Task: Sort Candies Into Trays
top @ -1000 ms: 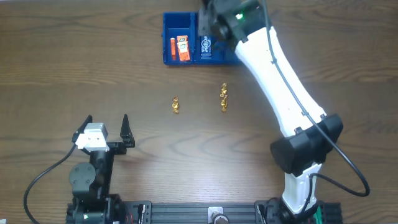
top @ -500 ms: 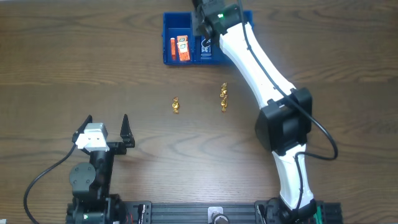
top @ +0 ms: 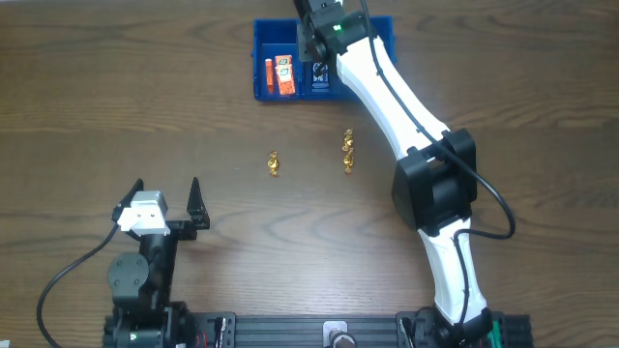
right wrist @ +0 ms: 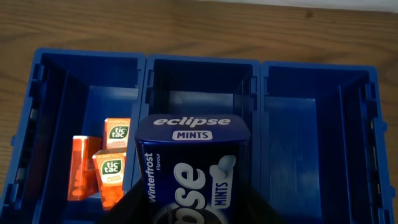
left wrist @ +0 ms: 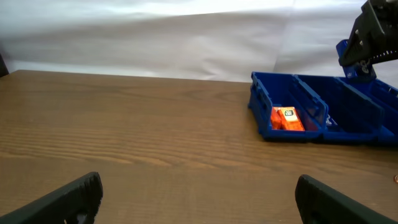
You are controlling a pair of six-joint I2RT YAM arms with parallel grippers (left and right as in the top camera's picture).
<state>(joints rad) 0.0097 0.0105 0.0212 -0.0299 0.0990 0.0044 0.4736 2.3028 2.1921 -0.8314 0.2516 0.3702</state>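
Three gold candies lie on the table. The right gripper pinches a blue mint tin over the middle box of the blue tray. The left gripper is spread wide, far from the tray.

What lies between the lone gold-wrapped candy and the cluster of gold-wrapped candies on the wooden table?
Nothing: in the top view, the brown wooden table between the lone gold-wrapped candy and the cluster of gold-wrapped candies is bare.
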